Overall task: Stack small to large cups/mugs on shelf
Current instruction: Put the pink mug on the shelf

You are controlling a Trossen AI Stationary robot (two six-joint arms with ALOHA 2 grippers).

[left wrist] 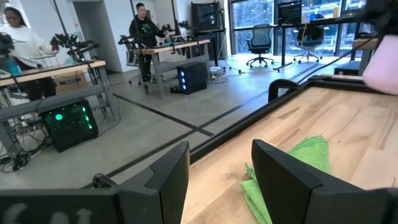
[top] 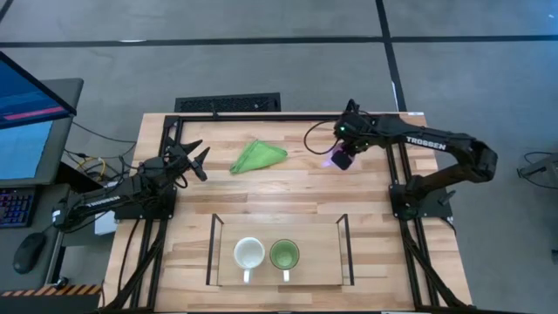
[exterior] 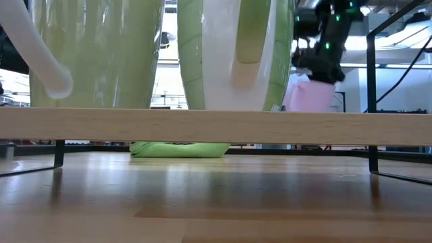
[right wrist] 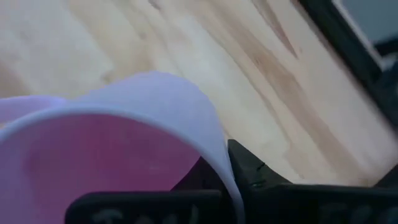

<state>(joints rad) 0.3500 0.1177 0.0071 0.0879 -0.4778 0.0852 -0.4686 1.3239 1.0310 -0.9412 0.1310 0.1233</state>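
Observation:
The shelf (top: pixel 318 259) stands at the table's near edge; its top's front edge crosses the low view (exterior: pixel 216 127). The white mug (top: pixel 248 255) and the green mug (top: pixel 284 255) stand upright side by side on it, and loom large in the low view as the white mug (exterior: pixel 94 61) and the green mug (exterior: pixel 280 54). My right gripper (top: pixel 343 155) is at the far right, shut on the light purple mug (exterior: pixel 309 94). My left gripper (top: pixel 193 161) is open and empty at the far left, beside the green cloth (top: pixel 258 156). My right gripper holds the purple mug by its rim wall (right wrist: pixel 214 146), one finger outside (right wrist: pixel 249 169) and the other seemingly inside. The fingers come from above. The mug hangs below them, a little tilted, lifted clear of the table.
The green cloth (exterior: pixel 179 149) lies crumpled on the far middle of the table, between the two grippers; it also shows in the left wrist view (left wrist: pixel 292 163). The shelf has bare top to the right of the green mug. People stand in the room beyond the table.

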